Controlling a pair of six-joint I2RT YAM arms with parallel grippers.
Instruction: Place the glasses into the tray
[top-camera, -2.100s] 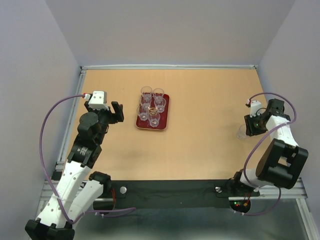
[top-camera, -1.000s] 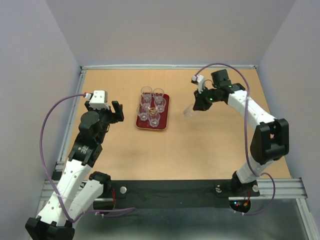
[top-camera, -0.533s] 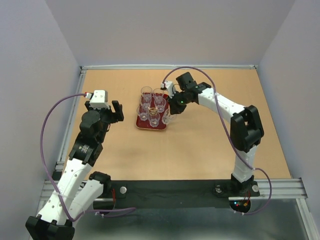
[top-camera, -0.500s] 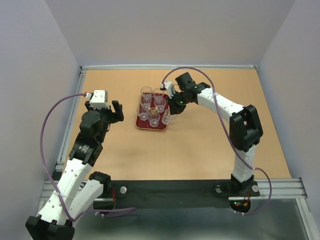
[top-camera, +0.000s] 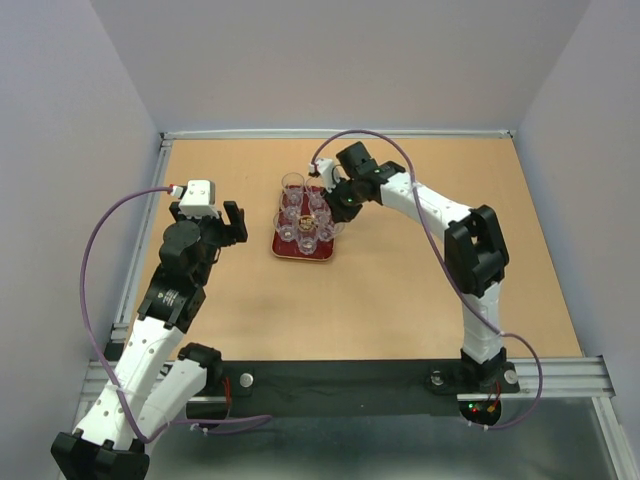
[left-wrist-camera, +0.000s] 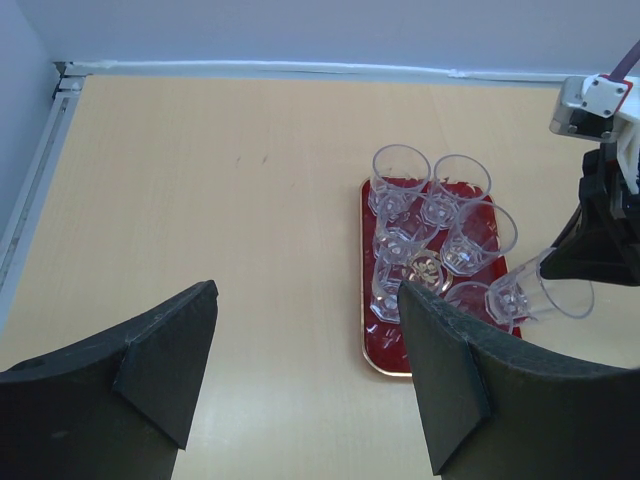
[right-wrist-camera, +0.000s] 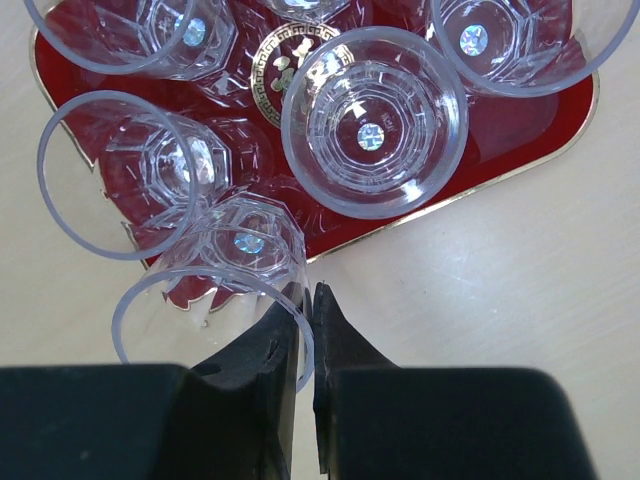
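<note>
Counter (top-camera: 400, 280): pale wood, walled on three sides.

Left arm (top-camera: 165, 290): raised over the left part of the counter, well apart from the tray. Its wrist camera looks down toward the tray from the left.

Right arm (top-camera: 430, 205): stretched out from its base toward the far centre, with its wrist over the tray's right side.

Tray (left-wrist-camera: 383, 345): dark red with a pale rim, lying flat on the counter a little left of centre, long side running away from the arms.

Glasses (left-wrist-camera: 398, 175): six clear tumblers stand upright on the tray, packed close together, some touching. They cover most of the red surface.

Seventh glass (left-wrist-camera: 545, 292): tilted, with its base toward the tray's near right corner and its mouth leaning out to the right beyond the rim. Whether the base touches the tray cannot be told.

Emblem (left-wrist-camera: 428, 268): gold and round, at tray centre, showing between the tumbler bases.

Left fingers (left-wrist-camera: 150, 370): spread wide, nothing between them, hanging over bare counter.

Right fingers (right-wrist-camera: 340, 350): clenched on the wall of the seventh glass at its mouth, one finger inside the rim and one outside.
</note>
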